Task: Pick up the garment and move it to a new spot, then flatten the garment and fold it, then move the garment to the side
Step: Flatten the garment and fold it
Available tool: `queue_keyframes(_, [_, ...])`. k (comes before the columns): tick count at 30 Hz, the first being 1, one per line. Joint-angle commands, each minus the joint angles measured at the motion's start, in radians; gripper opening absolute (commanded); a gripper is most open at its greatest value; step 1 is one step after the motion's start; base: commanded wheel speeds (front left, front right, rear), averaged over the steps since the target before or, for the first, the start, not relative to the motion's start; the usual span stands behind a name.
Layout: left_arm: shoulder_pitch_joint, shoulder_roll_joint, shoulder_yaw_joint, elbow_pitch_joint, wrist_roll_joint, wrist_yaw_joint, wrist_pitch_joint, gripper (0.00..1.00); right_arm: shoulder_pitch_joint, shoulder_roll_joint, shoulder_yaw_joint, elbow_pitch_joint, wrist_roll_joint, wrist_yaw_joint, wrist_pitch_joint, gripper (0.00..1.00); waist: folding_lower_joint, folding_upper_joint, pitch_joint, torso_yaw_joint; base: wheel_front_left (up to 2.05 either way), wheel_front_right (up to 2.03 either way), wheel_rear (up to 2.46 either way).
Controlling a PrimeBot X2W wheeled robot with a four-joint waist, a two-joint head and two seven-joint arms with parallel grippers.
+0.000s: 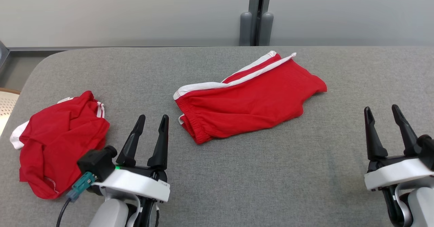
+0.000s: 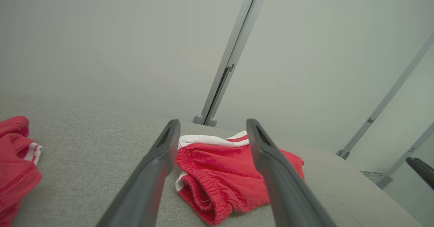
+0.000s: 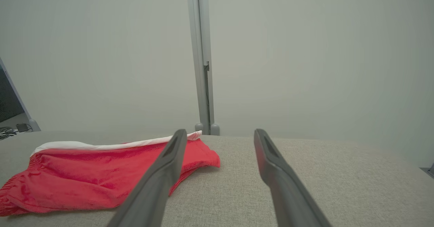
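A red garment with white side stripes and an elastic waistband lies folded flat at the middle of the grey padded table. In the left wrist view this garment sits just beyond my left gripper, waistband end nearest. My left gripper hovers open and empty to the left of its waistband. My right gripper stands open and empty at the right, apart from the cloth. In the right wrist view the garment lies left of my right gripper. A second red garment lies crumpled at the table's left edge.
A pale wall with a grey vertical post runs behind the table. The table's rounded left corner drops to the floor, with a perforated pale object beside it. Bare table surface lies between and in front of the grippers.
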Motion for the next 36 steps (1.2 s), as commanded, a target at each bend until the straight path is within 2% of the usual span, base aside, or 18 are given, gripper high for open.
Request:
queue_keyframes(1, [0.017, 0.003, 0.008, -0.014, -0.002, -0.003, 0.0, 1.0, 0.012, 0.006, -0.007, -0.005, -0.007, 0.0, -0.006, 1.0, 0.0, 0.0, -0.002, -0.004, 0.0, 0.0, 0.0])
queue_keyframes(7, [0.063, 0.003, 0.0, -0.062, -0.033, -0.004, 0.0, 1.0, 0.043, 0.031, -0.015, -0.008, -0.027, 0.0, -0.006, 1.0, 0.0, 0.0, 0.001, -0.004, 0.0, 0.0, 0.0])
queue_keyframes(12, [0.048, 0.003, -0.039, -0.071, -0.056, 0.006, 0.0, 1.0, 0.012, 0.036, -0.015, 0.031, 0.042, 0.0, 0.029, 1.0, 0.0, 0.0, 0.027, 0.021, 0.0, 0.0, 0.0])
queue_keyframes(20, [0.019, 0.003, -0.093, -0.087, -0.084, 0.026, 0.0, 1.0, -0.079, 0.052, -0.041, 0.108, 0.267, 0.0, 0.186, 1.0, 0.0, 0.0, 0.097, 0.105, 0.0, 0.0, 0.0])
queue_keyframes(27, [-0.013, 0.003, -0.143, -0.109, -0.121, 0.04, 0.0, 1.0, -0.192, 0.055, -0.13, 0.188, 0.472, 0.0, 0.36, 1.0, 0.0, 0.0, 0.169, 0.204, 0.0, 0.0, 0.0])
queue_keyframes(32, [-0.022, 0.003, -0.172, -0.116, -0.131, 0.058, 0.0, 1.0, -0.257, 0.045, -0.182, 0.258, 0.508, 0.0, 0.442, 1.0, 0.0, 0.0, 0.198, 0.251, 0.0, 0.0, 0.0])
queue_keyframes(36, [-0.029, 0.002, -0.198, -0.13, -0.14, 0.076, 0.0, 1.0, -0.311, 0.036, -0.219, 0.348, 0.477, 0.0, 0.493, 1.0, 0.0, 0.0, 0.216, 0.286, 0.0, 0.0, 0.0])
